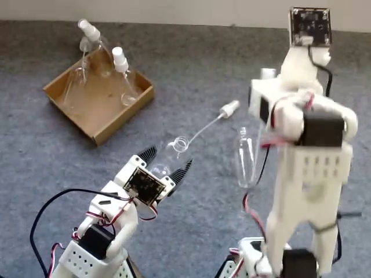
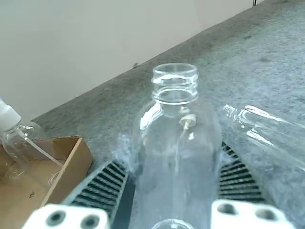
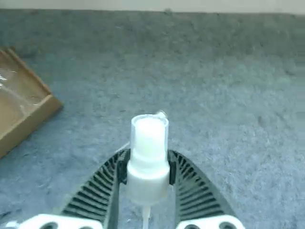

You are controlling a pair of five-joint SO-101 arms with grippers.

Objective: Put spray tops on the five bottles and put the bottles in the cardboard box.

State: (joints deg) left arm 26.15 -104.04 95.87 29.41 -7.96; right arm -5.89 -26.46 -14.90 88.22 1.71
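Observation:
My left gripper (image 1: 165, 163) is shut on a clear, topless bottle (image 1: 172, 152), whose open neck (image 2: 174, 83) points away from the wrist camera. The ribbed fingers (image 2: 107, 191) press on the bottle's sides. A loose spray top (image 1: 229, 108) lies on the carpet beyond that neck, with its thin tube running toward the mouth. My right gripper (image 3: 147, 171) is shut on another white spray top (image 3: 148, 152), cap outward and tube toward the camera. A second topless bottle (image 1: 244, 156) lies beside the right arm (image 1: 307, 162). The cardboard box (image 1: 124, 119) holds bottles with spray tops (image 1: 119, 58).
The box sits at the far left of the grey carpet, its wall (image 2: 71, 167) showing in the left wrist view and its corner (image 3: 24, 119) in the right wrist view. The lying bottle (image 2: 267, 131) is close to my left gripper. Open carpet lies between box and arms.

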